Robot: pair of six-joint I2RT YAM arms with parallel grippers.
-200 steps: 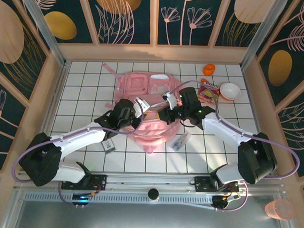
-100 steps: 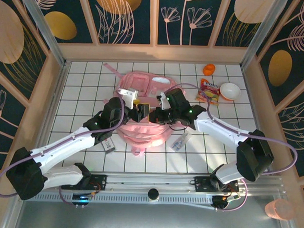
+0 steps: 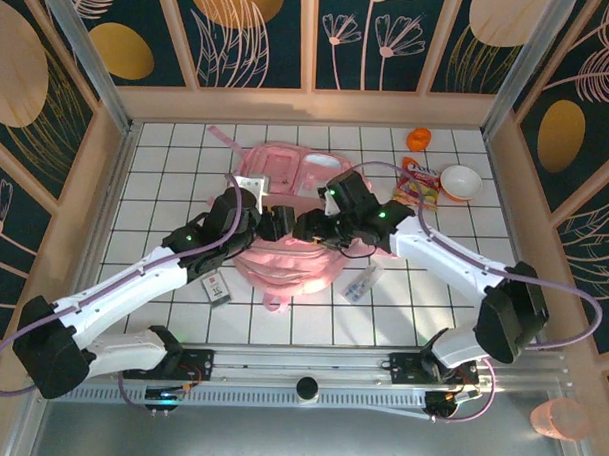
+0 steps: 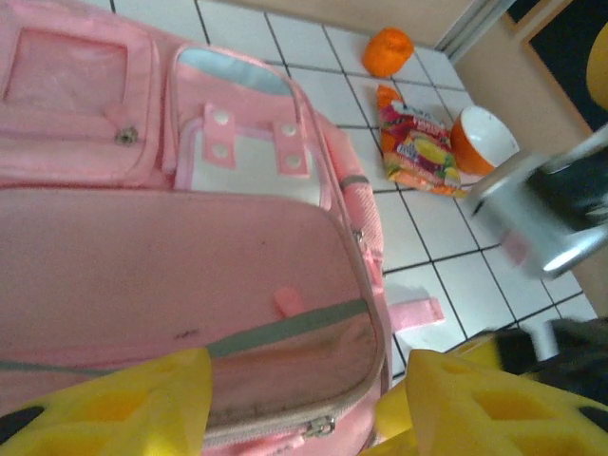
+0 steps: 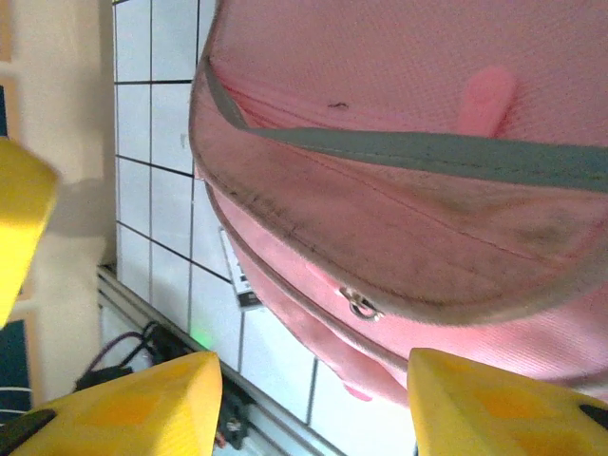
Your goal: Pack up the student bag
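Lying just under your left gripper and right gripper, the student bag faces up; both hover over its front with fingers spread apart.

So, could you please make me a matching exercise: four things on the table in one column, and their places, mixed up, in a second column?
Things
1. large pale pink fabric backpack
2. round bowl, orange outside and white inside
3. small round orange object
4. small white printed card

Places
A. right beside the colourful snack packet
B. nearest the far edge of the white tiled table
C. middle of the table
D. at the backpack's near left side

Pairs: 1-C, 2-A, 3-B, 4-D
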